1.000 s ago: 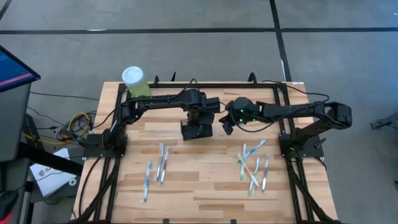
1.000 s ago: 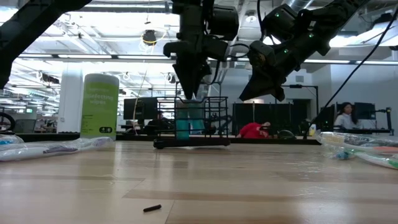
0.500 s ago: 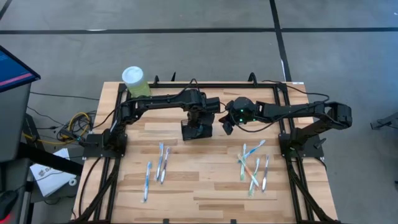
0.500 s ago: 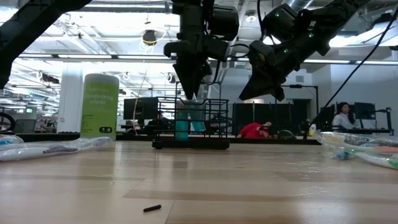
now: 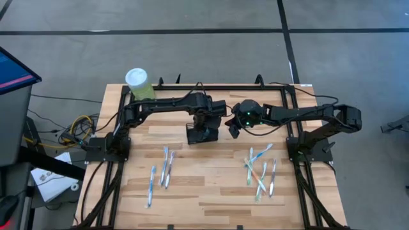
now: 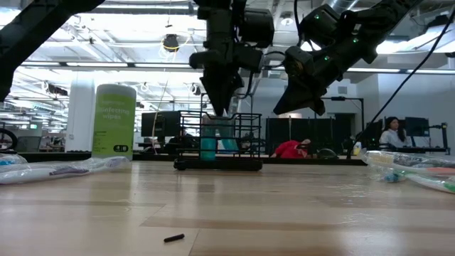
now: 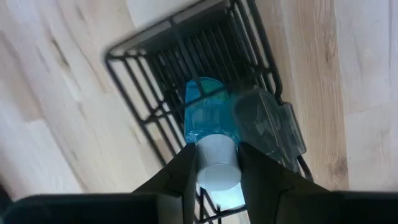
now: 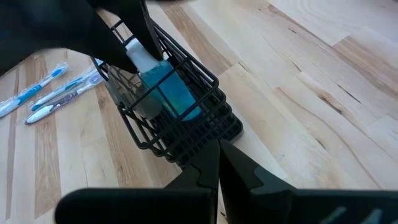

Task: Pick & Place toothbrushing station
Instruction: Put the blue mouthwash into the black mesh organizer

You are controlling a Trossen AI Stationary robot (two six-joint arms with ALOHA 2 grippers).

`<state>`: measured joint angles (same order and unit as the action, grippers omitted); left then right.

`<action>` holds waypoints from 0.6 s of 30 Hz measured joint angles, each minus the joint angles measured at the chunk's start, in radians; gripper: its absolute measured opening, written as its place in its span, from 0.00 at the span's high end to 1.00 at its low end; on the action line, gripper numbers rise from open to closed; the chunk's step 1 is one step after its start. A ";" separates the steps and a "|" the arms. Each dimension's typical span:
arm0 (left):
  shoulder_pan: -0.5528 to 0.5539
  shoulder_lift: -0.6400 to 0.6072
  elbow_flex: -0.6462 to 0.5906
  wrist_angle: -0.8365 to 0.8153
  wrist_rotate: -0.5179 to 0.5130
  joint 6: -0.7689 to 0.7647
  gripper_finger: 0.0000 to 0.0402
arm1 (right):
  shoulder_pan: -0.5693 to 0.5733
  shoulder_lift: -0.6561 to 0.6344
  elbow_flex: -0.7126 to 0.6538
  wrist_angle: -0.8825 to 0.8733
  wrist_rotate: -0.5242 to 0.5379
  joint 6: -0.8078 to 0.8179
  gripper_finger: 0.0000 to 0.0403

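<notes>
The toothbrushing station [image 5: 202, 132], a black wire caddy, stands upright on the table [image 5: 211, 191], well right of the green canister [image 5: 140, 84].

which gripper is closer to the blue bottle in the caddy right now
Left. The left gripper is shut on the white cap of the blue bottle, which stands in the black wire caddy. The right gripper is shut and hovers beside the caddy, clear of it.

Even, diffuse overhead lighting is provided. In the low view, glare from ceiling lights [image 6: 135, 28] is seen across the upper frame, and the arms are silhouetted. The near tabletop [image 6: 227, 213] is rendered soft. Shadows are faint.
</notes>
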<state>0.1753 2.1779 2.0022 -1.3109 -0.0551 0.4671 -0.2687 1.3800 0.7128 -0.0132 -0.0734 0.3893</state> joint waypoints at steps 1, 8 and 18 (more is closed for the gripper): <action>0.000 0.000 -0.012 0.001 -0.001 0.000 0.79 | 0.000 0.000 0.000 0.000 0.000 0.000 1.00; -0.004 0.000 -0.037 0.006 -0.004 0.000 0.79 | 0.000 0.000 0.000 0.002 0.000 0.000 1.00; -0.015 0.000 -0.037 0.011 -0.006 0.000 0.76 | 0.000 0.000 0.000 0.003 0.004 0.000 1.00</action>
<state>0.1602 2.1780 1.9652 -1.3003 -0.0616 0.4673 -0.2687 1.3800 0.7128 -0.0105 -0.0696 0.3897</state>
